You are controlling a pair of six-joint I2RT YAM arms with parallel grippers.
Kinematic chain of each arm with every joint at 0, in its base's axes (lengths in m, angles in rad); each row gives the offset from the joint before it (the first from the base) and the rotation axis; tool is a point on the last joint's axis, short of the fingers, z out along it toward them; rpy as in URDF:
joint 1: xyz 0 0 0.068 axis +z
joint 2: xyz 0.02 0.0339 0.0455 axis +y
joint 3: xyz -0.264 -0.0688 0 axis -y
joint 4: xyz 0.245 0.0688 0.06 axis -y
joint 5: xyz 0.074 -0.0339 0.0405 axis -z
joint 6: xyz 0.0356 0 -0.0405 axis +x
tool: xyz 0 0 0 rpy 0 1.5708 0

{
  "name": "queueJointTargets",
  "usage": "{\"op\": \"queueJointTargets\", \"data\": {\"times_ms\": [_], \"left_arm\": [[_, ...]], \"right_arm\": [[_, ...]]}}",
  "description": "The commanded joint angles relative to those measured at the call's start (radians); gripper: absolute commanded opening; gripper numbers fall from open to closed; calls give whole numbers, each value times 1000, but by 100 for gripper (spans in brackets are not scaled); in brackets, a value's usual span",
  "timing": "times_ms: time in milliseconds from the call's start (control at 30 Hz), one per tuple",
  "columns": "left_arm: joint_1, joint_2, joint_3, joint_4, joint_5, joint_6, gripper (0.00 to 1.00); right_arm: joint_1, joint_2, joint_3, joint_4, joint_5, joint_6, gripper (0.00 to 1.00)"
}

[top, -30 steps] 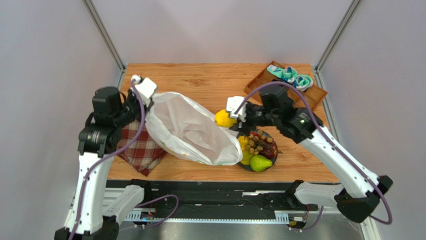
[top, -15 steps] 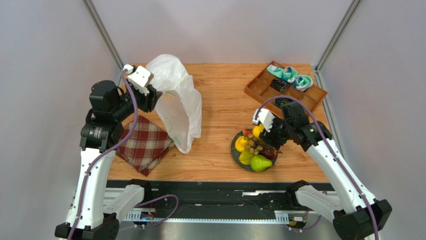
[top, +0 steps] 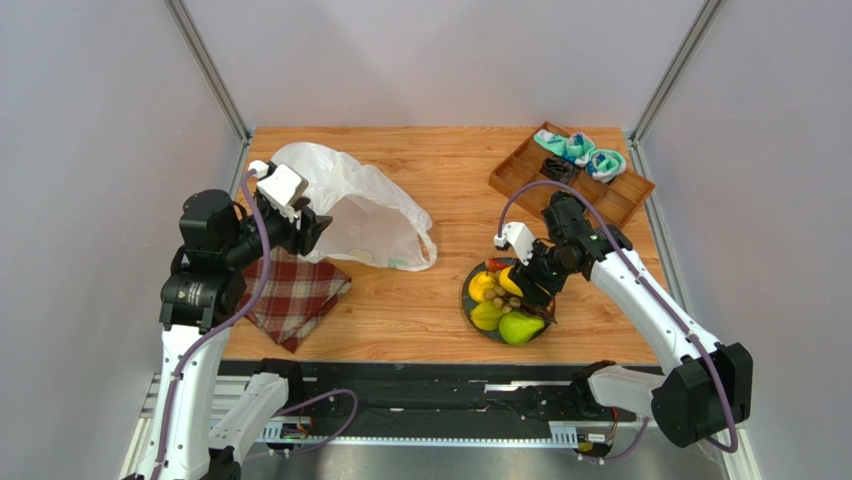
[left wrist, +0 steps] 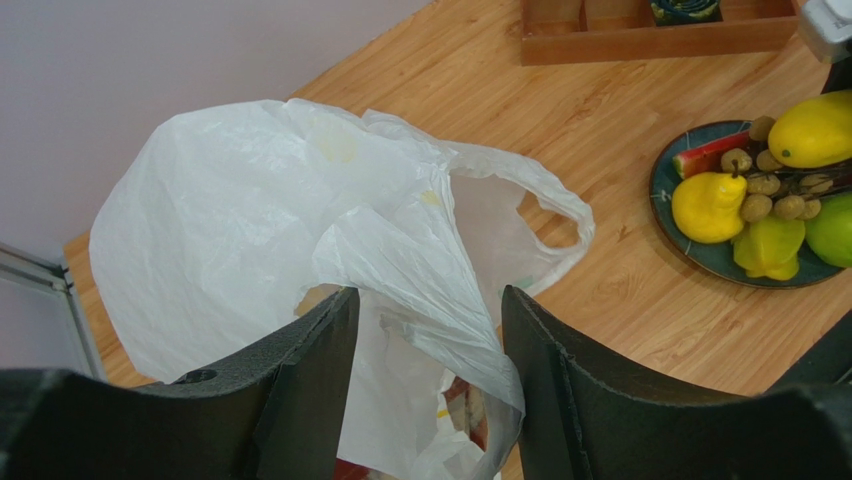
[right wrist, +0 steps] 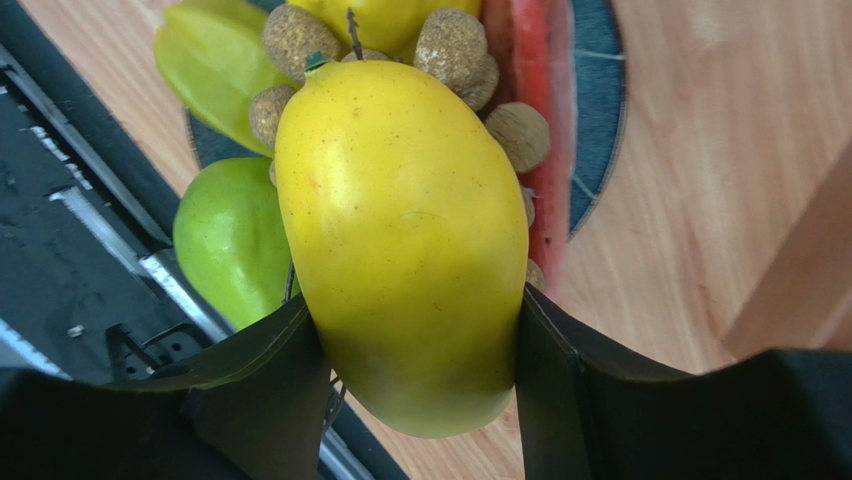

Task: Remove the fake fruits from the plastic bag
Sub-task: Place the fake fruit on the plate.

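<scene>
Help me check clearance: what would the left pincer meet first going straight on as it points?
The plastic bag: its crinkled film lies right ahead of the open left pincer, partly between its fingers; the table probably lies behind.

Bright even light, soft shadows, sharp focus

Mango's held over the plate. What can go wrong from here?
1. The plate is already heaped; if the right gripper releases the yellow mango onto the longan bunch, it may roll off.
2. Film of the plastic bag lies between the open left gripper jaws and may snag when the arm moves.
</scene>
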Motion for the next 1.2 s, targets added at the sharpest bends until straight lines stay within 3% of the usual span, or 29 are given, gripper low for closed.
{"op": "queueJointTargets", "data": {"times_ms": [0, 133, 300, 433, 467, 600, 1033, 1167], "left_arm": [[13, -8, -20, 28, 36, -26, 63], [17, -12, -30, 33, 42, -28, 63], [17, -19, -41, 36, 50, -31, 63], [17, -20, -43, 36, 54, -29, 63], [17, -20, -43, 36, 54, -31, 63], [17, -17, -46, 38, 62, -29, 63], [18, -22, -50, 44, 80, -32, 64], [21, -23, -50, 44, 91, -38, 69]], "right_arm": [[-3, 14, 11, -49, -121, 36, 32], [-3, 27, 14, -58, -136, 55, 39], [-3, 38, -1, -21, -84, 75, 62], [-3, 38, 25, -18, -64, 101, 70], [-3, 37, 47, -20, -61, 106, 78], [-3, 41, 113, -40, -69, 124, 91], [-3, 69, 179, -49, -86, 160, 94], [-3, 64, 216, -49, -87, 171, 95]]}}
